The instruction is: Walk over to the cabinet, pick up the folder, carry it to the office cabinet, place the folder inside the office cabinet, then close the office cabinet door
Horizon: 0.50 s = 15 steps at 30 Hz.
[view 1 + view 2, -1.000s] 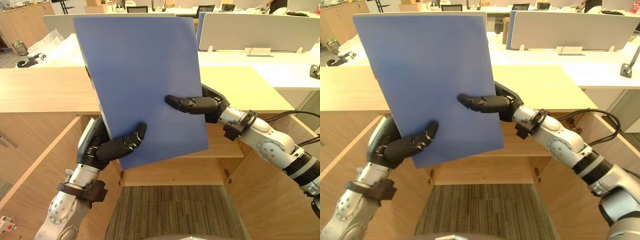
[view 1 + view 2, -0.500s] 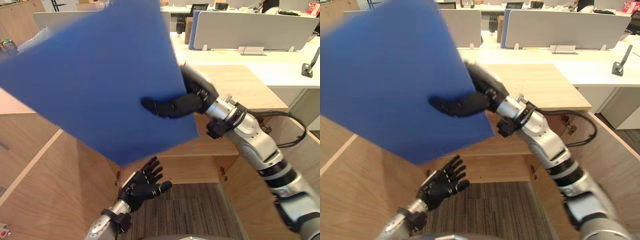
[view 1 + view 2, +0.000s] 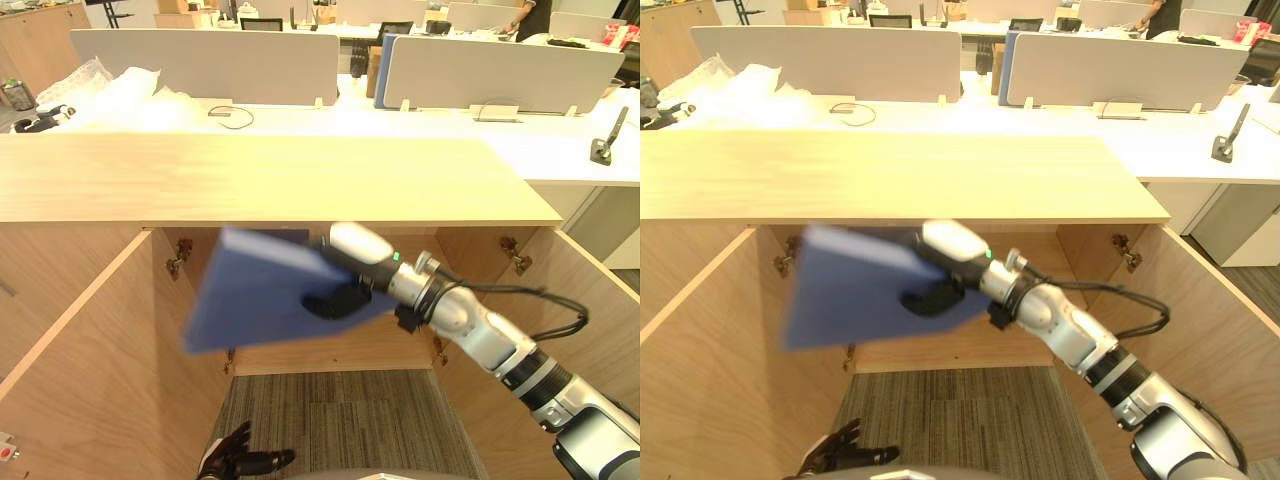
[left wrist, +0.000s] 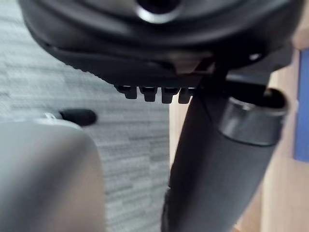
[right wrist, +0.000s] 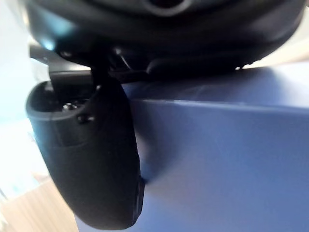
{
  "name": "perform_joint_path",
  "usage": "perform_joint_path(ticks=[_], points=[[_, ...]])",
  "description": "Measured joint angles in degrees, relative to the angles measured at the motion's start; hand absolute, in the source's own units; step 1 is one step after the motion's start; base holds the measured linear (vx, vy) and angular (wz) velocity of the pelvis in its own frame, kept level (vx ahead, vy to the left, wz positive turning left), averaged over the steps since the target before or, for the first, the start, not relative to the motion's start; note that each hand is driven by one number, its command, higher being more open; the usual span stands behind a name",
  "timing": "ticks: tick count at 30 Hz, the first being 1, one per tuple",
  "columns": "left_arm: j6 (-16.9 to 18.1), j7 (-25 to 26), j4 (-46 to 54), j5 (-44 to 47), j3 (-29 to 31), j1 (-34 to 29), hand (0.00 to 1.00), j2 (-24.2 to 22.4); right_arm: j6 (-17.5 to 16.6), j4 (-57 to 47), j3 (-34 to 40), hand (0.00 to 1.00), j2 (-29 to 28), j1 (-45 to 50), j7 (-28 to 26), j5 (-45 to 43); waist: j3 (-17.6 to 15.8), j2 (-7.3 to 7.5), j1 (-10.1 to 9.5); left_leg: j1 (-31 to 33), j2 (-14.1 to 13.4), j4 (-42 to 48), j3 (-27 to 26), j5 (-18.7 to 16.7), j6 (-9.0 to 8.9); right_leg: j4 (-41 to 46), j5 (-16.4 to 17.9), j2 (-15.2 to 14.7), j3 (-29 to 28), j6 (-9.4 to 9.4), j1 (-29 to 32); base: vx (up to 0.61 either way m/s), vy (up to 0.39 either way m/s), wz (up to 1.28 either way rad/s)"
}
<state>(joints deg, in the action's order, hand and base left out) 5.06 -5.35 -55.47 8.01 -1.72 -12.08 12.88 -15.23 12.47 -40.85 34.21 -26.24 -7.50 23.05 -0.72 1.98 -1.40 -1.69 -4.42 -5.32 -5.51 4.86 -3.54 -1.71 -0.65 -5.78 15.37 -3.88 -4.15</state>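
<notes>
Right hand (image 3: 336, 303) grips the folder (image 3: 262, 292): thumb (image 5: 96, 159) pressed flat on its near face, rest of the fingers hidden behind the sheet. Folder is blue, held in the air at the cabinet (image 3: 260, 178) opening, tilted w/ its left end dipping lower. Its upper edge sits just under the cabinet's top panel, in front of the back wall. How deep inside it is, can't tell; it's blurred. It touches no shelf or floor that I can see. Right arm comes in from lower right, reaching across the opening.

Left hand (image 3: 236, 462) is low at the bottom edge, over the carpet (image 3: 340, 415), well apart from the folder. Fingers spread and relaxed, holding nothing. In the left wrist view its fingers (image 4: 149, 93) show as a short straight row beside the thumb (image 4: 212, 159), carpet past them, and a blue strip at the frame edge, prob. the folder.

Both cabinet doors stand wide open: left door (image 3: 85, 370) and right door (image 3: 590, 300) swung out toward the robot. Hinges (image 3: 178, 256) show at the upper corners inside.

Bkgd: a white table (image 3: 560, 145) behind the cabinet w/ grey dividers (image 3: 200, 62), crumpled plastic wrap (image 3: 115, 88) at its left end, and a person (image 3: 528, 12) at the far top right.
</notes>
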Motion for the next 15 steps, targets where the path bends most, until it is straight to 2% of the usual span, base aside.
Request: perform_joint_path(ticks=[4, 5, 7, 9, 10, 11, 13, 15], points=[[-0.2, 2.7, -3.5, -0.7, 5.9, -0.5, 1.00, -2.0, 1.8, 12.6, -6.9, 0.00, -0.2, 0.0, -3.2, 4.6, -2.7, -1.00, -0.75, 1.0, 0.2, 0.2, -0.4, 0.0, 0.00, -0.3, -0.4, 0.1, -0.4, -0.17, 1.0, 0.01, 0.015, -0.06], [-0.1, 3.6, -3.5, -1.1, 7.0, 0.1, 1.00, -2.5, 2.1, 15.8, -7.6, 0.00, -0.8, 0.0, -3.7, 5.2, -3.6, -1.49, -1.45, 1.0, 0.3, 0.3, -0.7, 0.0, -0.03, -0.4, -0.5, 0.1, -0.8, -0.27, 1.1, 0.04, 0.017, -0.13], [-0.1, 4.3, -3.4, -1.8, 7.7, 0.9, 1.00, -3.1, 3.2, 20.2, -6.5, 0.00, -3.8, 0.0, -3.8, 6.1, -5.1, -2.35, -1.65, 1.2, 0.2, 0.3, -1.3, -0.2, -0.01, -0.6, -0.8, 0.1, -1.3, -0.33, 1.5, 0.00, 0.020, -0.14], [0.0, 4.8, -3.3, -1.9, 7.8, 1.8, 1.00, -3.8, 4.5, 25.7, 0.8, 0.00, -9.1, 0.6, -3.9, 4.0, -6.3, -3.28, -1.67, 2.9, 0.2, 0.6, -1.7, -0.2, 0.05, -0.6, -1.4, 0.1, -1.8, -0.44, 3.3, -0.03, 0.028, -0.15], [0.0, 5.0, -3.1, -1.9, 8.0, 2.6, 1.00, -4.5, 7.5, 31.2, 12.0, 0.00, -15.0, 0.7, -3.6, -2.2, -8.0, -4.03, -1.68, 4.3, 0.3, 1.2, -1.8, -0.2, 0.16, -0.6, -1.9, 0.0, -1.9, -0.52, 4.4, -0.04, 0.028, -0.07], [0.2, 5.0, -3.0, -1.9, 8.1, 2.9, 1.00, -4.7, 9.1, 32.9, 16.6, 0.00, -17.3, 0.7, -2.8, -5.8, -8.7, -4.25, -1.81, 4.7, 0.4, 1.5, -1.8, -0.2, 0.24, -0.6, -2.0, -0.1, -1.9, -0.61, 4.7, -0.05, 0.032, -0.04], [0.3, 5.0, -1.7, -2.0, 9.8, 3.2, 1.00, -5.9, 12.4, 35.0, 27.7, 0.00, -22.9, -0.3, 0.6, -17.9, -10.7, -4.85, -2.66, 6.0, 0.5, 3.1, -2.0, -1.0, 0.63, -0.3, -2.3, -0.4, -2.5, -0.85, 5.6, -0.05, 0.040, -0.11], [0.7, 4.9, 0.7, -1.6, 11.1, 4.3, 1.00, -7.2, 14.0, 37.3, 36.3, 0.00, -27.0, -6.9, 6.0, -34.6, -13.4, -5.80, -4.75, 12.0, -0.9, 11.5, -3.5, -4.9, 1.07, 3.0, -2.1, -0.7, -4.1, -0.71, 10.3, -0.12, 0.057, -0.37]])
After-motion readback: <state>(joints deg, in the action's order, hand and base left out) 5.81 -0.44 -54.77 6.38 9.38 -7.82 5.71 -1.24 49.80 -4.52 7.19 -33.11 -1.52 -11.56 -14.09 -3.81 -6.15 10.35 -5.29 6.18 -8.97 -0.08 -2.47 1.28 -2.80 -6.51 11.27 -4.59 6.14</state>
